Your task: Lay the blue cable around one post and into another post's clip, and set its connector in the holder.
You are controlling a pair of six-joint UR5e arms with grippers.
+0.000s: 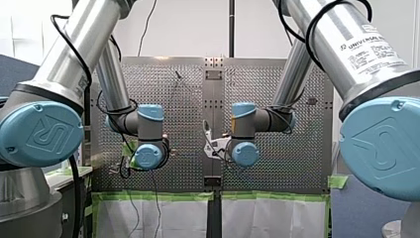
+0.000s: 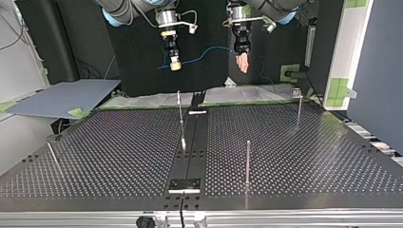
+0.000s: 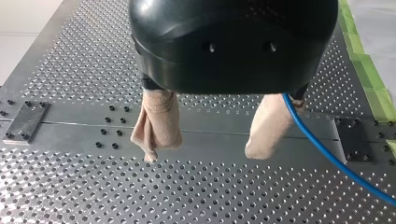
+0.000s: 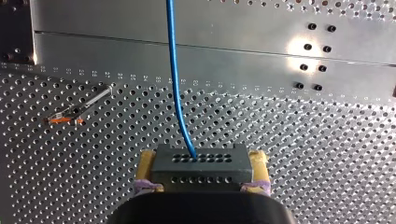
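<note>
My left gripper [image 3: 204, 155]: beige pads stood spread, blue cable [image 3: 327, 154] ran beside one
My right gripper [image 4: 203, 162]: yellow pads pinched the connector [image 4: 201, 173]

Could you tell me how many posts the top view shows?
4 posts: one by the middle strip, one right of it nearer the camera, one far right, one leaning at the left. More may be hidden.
</note>
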